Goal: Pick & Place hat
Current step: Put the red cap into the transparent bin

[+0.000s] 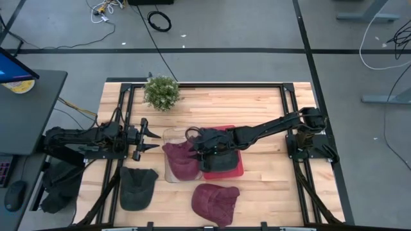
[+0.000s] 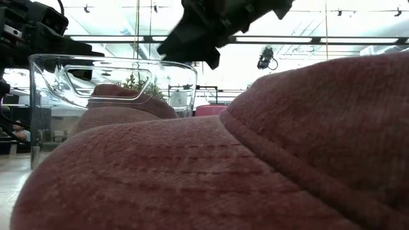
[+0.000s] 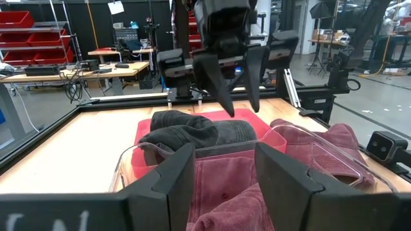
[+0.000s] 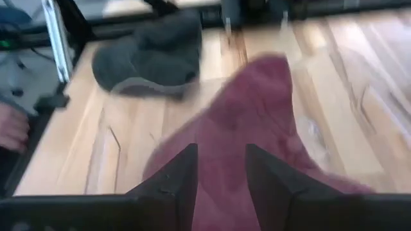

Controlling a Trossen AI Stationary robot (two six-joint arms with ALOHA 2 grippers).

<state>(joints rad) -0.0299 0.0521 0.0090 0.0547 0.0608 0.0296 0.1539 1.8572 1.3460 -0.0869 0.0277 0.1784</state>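
A maroon hat (image 1: 182, 160) lies in a clear plastic bin (image 1: 168, 133) at the table's middle; it also shows in the right wrist view (image 4: 257, 122). A dark grey hat (image 1: 221, 160) lies on a red tray (image 1: 239, 168) just right of the bin. My right gripper (image 1: 194, 146) hangs open and empty above the bin's maroon hat, fingers slanting down (image 3: 234, 86) to the left. My left gripper (image 1: 149, 138) is open and empty, level, just left of the bin (image 3: 225, 176).
A second dark hat (image 1: 138, 187) and a second maroon hat (image 1: 215, 202) lie on the table near its front edge. A small potted plant (image 1: 161, 92) stands at the far edge. Black frame rails (image 1: 126, 96) run along both sides.
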